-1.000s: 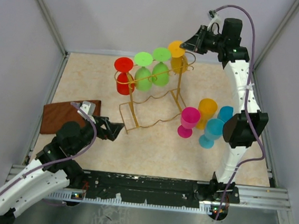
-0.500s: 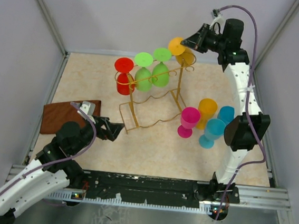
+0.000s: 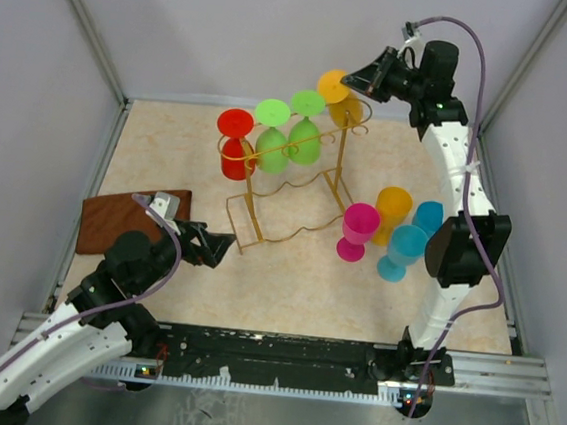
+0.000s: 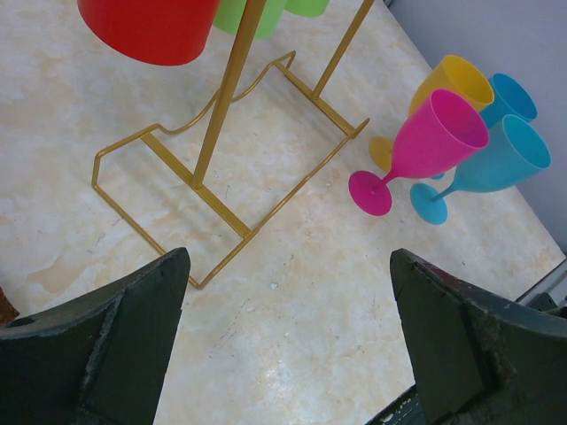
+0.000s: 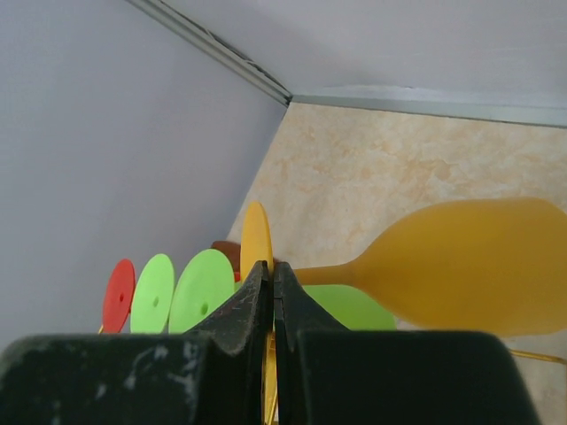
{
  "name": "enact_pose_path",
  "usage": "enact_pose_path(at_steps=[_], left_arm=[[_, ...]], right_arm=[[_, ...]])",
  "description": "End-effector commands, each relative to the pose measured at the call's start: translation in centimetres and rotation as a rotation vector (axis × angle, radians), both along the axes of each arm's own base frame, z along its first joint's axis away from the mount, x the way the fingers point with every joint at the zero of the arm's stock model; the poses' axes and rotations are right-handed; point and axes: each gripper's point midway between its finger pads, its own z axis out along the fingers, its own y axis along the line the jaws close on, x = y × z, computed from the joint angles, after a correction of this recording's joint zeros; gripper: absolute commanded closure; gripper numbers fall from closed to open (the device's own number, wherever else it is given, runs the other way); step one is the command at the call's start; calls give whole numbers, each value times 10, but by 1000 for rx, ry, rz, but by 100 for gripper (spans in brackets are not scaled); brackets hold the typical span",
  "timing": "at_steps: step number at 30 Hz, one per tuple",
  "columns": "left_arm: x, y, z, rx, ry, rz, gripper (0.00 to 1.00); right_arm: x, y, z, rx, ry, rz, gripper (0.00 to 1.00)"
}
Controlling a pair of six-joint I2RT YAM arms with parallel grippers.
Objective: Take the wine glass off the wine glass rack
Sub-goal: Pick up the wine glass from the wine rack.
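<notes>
- One gold wire rack (image 3: pixel 340 168) stands on the bench (image 3: pixel 169 151), in the middle and toward the back edge. The left wrist view shows its upright and base frame (image 4: pixel 226 97).
- Four glasses are at the rack, all bowl down with the foot on top: one red glass (image 3: pixel 234 153), two green glasses (image 3: pixel 271 149) (image 3: pixel 304 142), and one orange glass (image 3: pixel 334 85).
- The orange glass is at the right end of the top rails, by the curled ends, with its stem tilted. Whether its foot rests on the rails cannot be told.
- The right fingers (image 3: pixel 359 81) are pinched tight on the rim of the orange glass's foot. The right wrist view shows them (image 5: pixel 257 305) closed on that thin disc, with the orange bowl (image 5: pixel 469 261) off to one side.
- Four more glasses stand upright in a close cluster near the right edge of the bench: one pink glass (image 3: pixel 360 223), one yellow glass (image 3: pixel 394 203), and two blue glasses (image 3: pixel 404 246) (image 3: pixel 428 216).
- The left fingers (image 3: pixel 215 241) are spread wide and hold nothing. They hover over the near left part of the bench, near the rack's base but apart from it. The left wrist view shows both fingers (image 4: pixel 115 345) far apart, with the red bowl (image 4: pixel 151 27) and the pink glass (image 4: pixel 434 133) beyond them.
- One brown mat (image 3: pixel 112 218) lies at the left edge of the bench.
</notes>
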Motion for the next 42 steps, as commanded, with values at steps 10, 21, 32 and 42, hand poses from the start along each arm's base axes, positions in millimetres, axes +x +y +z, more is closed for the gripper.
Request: enact_pose_path(at_steps=[10,21,32,42], left_arm=[[-3,4,12,-30,-15,9,0],[-4,6,11,-37,-14,15,0],[-5,7,13,-47,-17,14,0],[-7,10,21,-86,-39,25,0]], right_arm=[[-14,-8,63,117,-150,-51,100],[-15,-13,76,234,-145,-38,100],[-16,-36,96,217,-248,-195,100],[-63,-116,114,78,-458,-639,100]])
